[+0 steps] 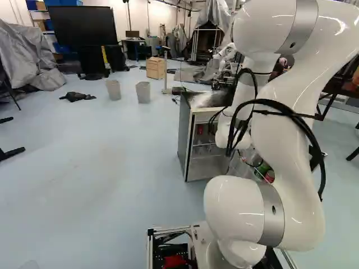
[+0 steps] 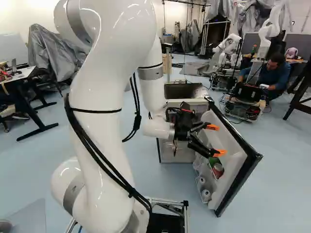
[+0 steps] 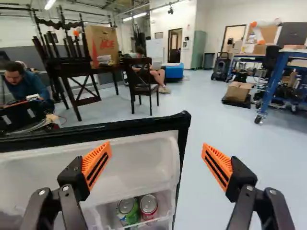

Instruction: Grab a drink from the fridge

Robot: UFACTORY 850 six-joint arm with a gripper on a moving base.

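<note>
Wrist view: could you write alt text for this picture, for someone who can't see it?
An open black gripper with two orange-padded fingers is at an open fridge door, whose edge shows between them. A green can and a red can sit in the door; beyond it stands a dark wooden chair.

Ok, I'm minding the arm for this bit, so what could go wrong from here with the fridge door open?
In the wrist view, the free edge of the fridge door shows between the open fingers; moving forward or closing from here might bump or pinch it and swing the door. The green can and red can stand side by side low in the door, so reaching for one could knock the other.
</note>
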